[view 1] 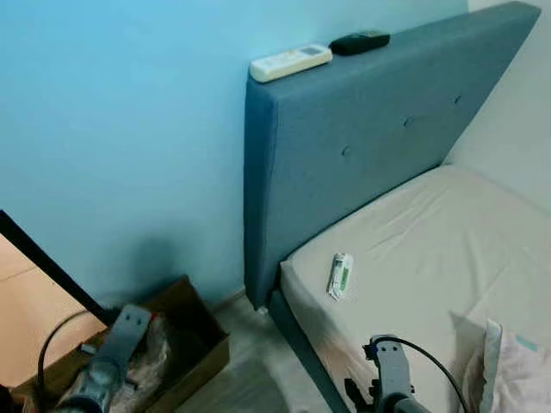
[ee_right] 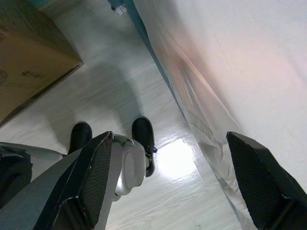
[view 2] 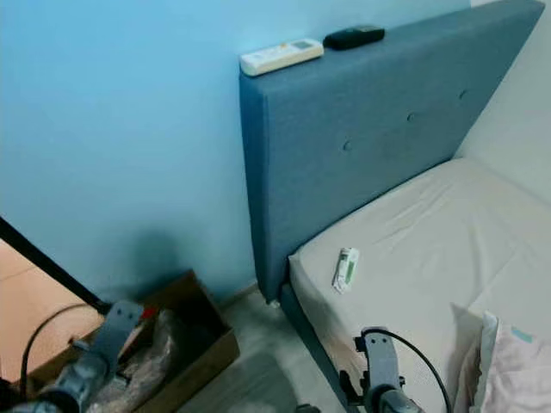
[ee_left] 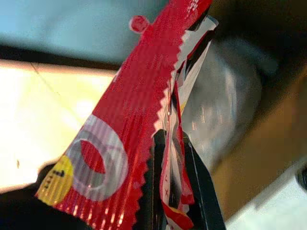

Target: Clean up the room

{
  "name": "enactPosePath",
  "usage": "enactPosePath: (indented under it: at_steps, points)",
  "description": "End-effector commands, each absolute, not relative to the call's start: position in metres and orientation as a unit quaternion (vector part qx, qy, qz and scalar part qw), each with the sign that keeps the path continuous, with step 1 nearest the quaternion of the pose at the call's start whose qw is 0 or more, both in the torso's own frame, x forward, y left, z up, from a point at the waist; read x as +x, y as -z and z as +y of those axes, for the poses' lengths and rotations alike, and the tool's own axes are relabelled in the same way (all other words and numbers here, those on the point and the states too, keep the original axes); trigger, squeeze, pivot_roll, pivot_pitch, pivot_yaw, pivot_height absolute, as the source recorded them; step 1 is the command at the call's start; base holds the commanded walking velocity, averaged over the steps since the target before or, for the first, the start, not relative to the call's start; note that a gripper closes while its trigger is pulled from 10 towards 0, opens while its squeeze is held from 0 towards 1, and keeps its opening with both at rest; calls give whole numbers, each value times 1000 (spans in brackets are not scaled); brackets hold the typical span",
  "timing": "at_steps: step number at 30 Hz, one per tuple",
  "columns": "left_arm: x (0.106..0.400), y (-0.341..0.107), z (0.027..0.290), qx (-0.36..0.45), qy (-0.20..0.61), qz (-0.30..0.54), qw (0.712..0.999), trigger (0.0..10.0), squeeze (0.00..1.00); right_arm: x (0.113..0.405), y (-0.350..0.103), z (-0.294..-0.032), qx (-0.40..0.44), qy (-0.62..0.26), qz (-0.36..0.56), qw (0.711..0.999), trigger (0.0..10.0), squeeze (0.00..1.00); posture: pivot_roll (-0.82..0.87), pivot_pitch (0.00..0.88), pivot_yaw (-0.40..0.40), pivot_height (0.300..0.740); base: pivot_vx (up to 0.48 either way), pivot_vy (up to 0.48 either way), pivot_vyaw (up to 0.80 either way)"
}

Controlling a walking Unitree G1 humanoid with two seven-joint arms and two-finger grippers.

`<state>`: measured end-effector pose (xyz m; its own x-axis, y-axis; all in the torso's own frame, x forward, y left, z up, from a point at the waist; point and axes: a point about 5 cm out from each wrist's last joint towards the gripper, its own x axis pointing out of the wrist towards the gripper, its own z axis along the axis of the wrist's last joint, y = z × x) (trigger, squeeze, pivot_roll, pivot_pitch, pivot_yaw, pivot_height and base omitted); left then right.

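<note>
Left gripper [ee_left: 175, 191] low at my left, over the open cardboard box [view 1: 202, 323] on the floor beside the headboard [view 1: 362, 146]. Its fingers [ee_left: 204, 191] are clamped on a red wrapper [ee_left: 129, 139]: in the left wrist view the wrapper's long axis runs along the fingers and out past their tips, serrated edge along one side, a white ring and yellow patch printed near the wrist end. Crumpled clear plastic [view 1: 151, 357] lies in the box under the arm; I think the wrapper hangs above it, but the head views are too small there to be sure. Right gripper [ee_right: 177, 191] hangs at the bed's edge, fingers spread wide apart, holding nothing; floor and the robot's feet beneath it. On the mattress [view 1: 448, 249], near the corner by the headboard, a small white-and-green packet [view 1: 341, 275] lies flat, long axis pointing roughly toward the headboard. A white remote [view 1: 290, 62] and a black remote [view 1: 359, 41] rest end to end along the headboard's top. A pale pillow [view 1: 516, 370] sits at lower right.
</note>
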<state>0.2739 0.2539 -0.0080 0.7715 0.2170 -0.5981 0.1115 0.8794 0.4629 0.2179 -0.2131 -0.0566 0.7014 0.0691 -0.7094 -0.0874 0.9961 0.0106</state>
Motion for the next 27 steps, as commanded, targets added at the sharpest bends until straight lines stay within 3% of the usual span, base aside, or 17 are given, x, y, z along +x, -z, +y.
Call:
enactPosePath:
  at_steps: [1, 2, 3, 4, 15, 27]
  points:
    - [267, 13, 257, 249, -25, 349, 903, 10000, 0, 208, 62, -216, -24, -45, 398, 916, 10000, 0, -215, 273, -71, 740, 0, 0, 0]
    - [268, 12, 256, 250, -22, 348, 903, 10000, 290, 207, 62, -215, -26, -47, 399, 915, 10000, 0, -216, 272, -70, 740, 0, 0, 0]
    - [269, 12, 255, 251, -20, 347, 903, 10000, 290, 207, 63, -215, -28, -48, 399, 915, 10000, 0, -216, 272, -70, 740, 0, 0, 0]
    - [269, 12, 255, 254, -16, 347, 903, 10000, 1000, 207, 63, -215, -29, -48, 399, 915, 10000, 0, -220, 269, -67, 740, 0, 0, 0]
    - [264, 15, 257, 263, -14, 355, 897, 10000, 1000, 210, 61, -216, -29, -43, 395, 917, 10000, 0, -225, 259, -64, 740, 0, 0, 0]
    - [266, 13, 260, 237, -40, 343, 908, 10000, 1000, 237, 45, -214, -33, -35, 371, 927, 10000, 0, -191, 181, -52, 740, 0, 0, 0]
